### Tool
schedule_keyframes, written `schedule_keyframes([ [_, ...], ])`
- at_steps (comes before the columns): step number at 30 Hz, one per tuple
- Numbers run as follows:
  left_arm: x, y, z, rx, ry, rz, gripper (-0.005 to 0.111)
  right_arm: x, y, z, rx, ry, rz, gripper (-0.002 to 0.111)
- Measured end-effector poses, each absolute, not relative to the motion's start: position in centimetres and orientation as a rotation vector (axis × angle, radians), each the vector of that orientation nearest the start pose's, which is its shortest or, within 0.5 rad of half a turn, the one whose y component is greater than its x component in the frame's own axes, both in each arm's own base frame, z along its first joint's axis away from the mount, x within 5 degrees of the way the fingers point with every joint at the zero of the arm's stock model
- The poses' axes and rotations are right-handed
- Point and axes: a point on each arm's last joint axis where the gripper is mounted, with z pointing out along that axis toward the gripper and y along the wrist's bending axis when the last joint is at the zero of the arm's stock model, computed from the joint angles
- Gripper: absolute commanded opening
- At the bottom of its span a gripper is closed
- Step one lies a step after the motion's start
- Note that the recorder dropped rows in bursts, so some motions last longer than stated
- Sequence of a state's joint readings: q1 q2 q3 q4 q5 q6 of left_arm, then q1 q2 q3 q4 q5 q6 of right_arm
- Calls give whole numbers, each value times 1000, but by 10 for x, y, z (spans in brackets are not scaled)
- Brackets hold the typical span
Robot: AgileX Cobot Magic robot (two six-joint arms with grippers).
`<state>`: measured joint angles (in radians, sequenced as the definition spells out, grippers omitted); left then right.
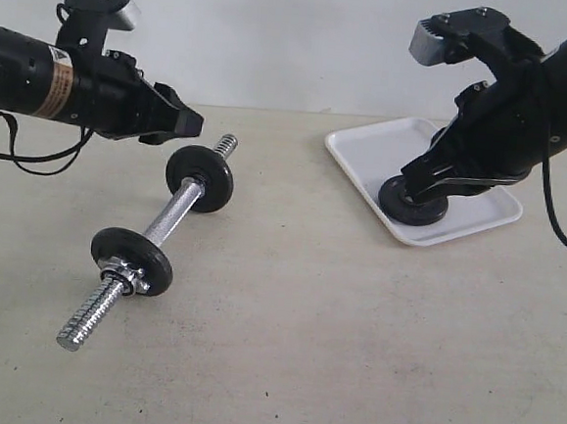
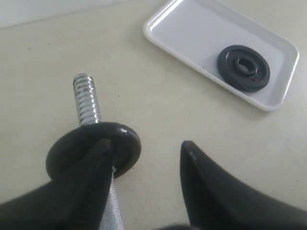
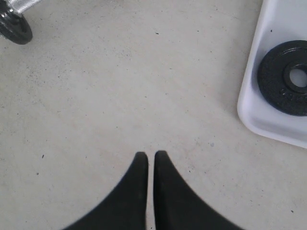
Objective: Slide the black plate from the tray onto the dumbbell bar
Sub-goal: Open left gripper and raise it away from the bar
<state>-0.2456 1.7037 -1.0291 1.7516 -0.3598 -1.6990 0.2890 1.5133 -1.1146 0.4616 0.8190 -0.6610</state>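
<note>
The black plate point(image 1: 411, 208) lies flat in the white tray point(image 1: 367, 145) at the right, partly hidden in the exterior view by my right gripper point(image 1: 418, 183), which hovers well above the table. In the right wrist view that gripper point(image 3: 148, 155) is shut and empty, with the plate point(image 3: 284, 76) and tray point(image 3: 259, 115) off to one side. The dumbbell bar point(image 1: 170, 218) lies slanted on the table at the left. My left gripper point(image 2: 145, 146) is open by the bar's far end point(image 2: 86, 98), one finger point(image 2: 96, 177) over the bar, nothing gripped. The left wrist view also takes in the plate point(image 2: 243, 67) and the tray point(image 2: 192, 28).
Two black discs are on the bar: a far one point(image 1: 200, 178) under my left gripper point(image 1: 185, 123) and a near one point(image 1: 132, 261) with a chrome collar nut point(image 1: 126, 278). Bare beige table lies between bar and tray.
</note>
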Motion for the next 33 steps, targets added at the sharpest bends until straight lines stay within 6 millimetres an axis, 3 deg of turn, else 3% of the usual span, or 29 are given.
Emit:
schedule_keyframes([
  [6, 316, -116, 296, 578, 1951, -523, 43, 287, 116, 275, -904, 2450, 422, 0],
  [11, 293, -112, 333, 592, 1835, -525, 43, 287, 116, 275, -904, 2450, 422, 0],
  [18, 287, -115, 337, 599, 1806, -583, 43, 287, 116, 275, -904, 2450, 422, 0],
  [25, 290, -114, 341, 436, 1693, -675, 43, 287, 116, 275, -904, 2450, 422, 0],
  [29, 292, -108, 337, 434, 1615, -562, 43, 287, 116, 275, -904, 2450, 422, 0],
  [33, 294, -93, 329, 489, 1637, -252, 43, 287, 116, 275, -904, 2450, 422, 0],
])
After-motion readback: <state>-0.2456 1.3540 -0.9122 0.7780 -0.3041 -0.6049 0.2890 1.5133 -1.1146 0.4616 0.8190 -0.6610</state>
